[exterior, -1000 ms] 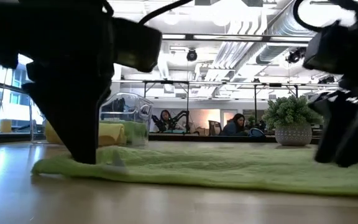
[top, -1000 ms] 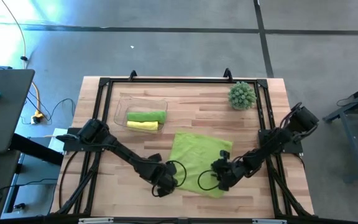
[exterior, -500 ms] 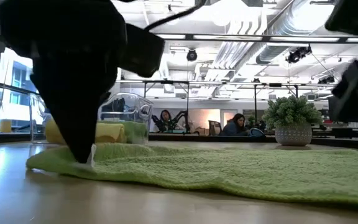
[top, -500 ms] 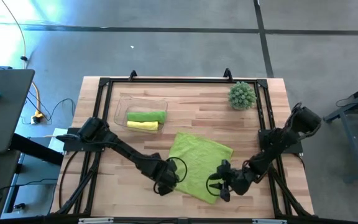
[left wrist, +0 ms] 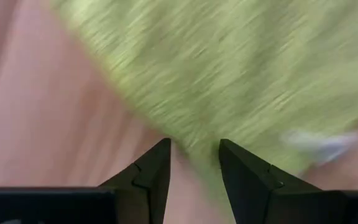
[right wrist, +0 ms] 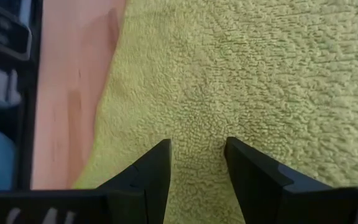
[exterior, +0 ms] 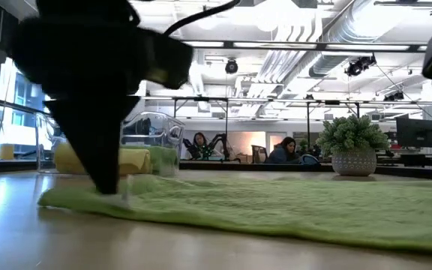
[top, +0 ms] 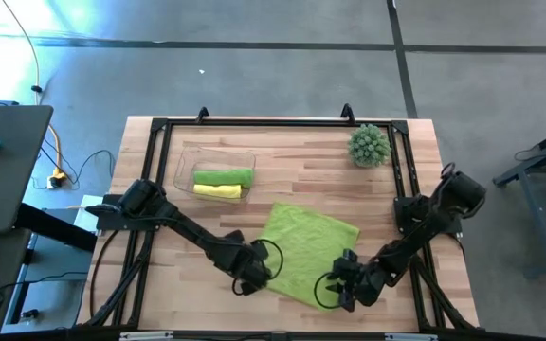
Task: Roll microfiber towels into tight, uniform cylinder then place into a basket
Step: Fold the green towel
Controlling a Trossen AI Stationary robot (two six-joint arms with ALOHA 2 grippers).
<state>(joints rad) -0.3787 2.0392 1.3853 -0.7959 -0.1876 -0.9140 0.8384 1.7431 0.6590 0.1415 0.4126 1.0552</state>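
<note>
A lime green microfiber towel (top: 303, 248) lies spread flat on the wooden table, its white tag (left wrist: 319, 146) at one corner. My left gripper (top: 250, 276) stands at the towel's near left corner, pointing down, part open. My right gripper (top: 342, 288) slants down at the near right corner, part open over the cloth. The clear basket (top: 184, 163) at the far left holds a rolled green towel (top: 224, 177) and a rolled yellow towel (top: 218, 191), side by side. My left gripper stands over the towel's near left corner (left wrist: 194, 152) with its two fingers apart, pointing almost straight down. The corner stays on the table and the cloth spreads away from the fingers. One layer or several, I cannot tell. My right gripper has its two fingers apart over flat cloth, close to the towel's near right edge. The fingers come slanting down from the table's right near side. The towel lies flat on the table around them.
A spiky green ball plant in a pot (top: 369, 145) stands at the far right. A black frame (top: 254, 122) runs round the table. Bare wood lies between the basket and the plant. People sit in the room beyond the table.
My right gripper has gone toward the table's near edge and a little right, rolling its wrist, and has left the low view. The towel's near right corner has come with it. That side, raised before, now lies flat and spread out.
</note>
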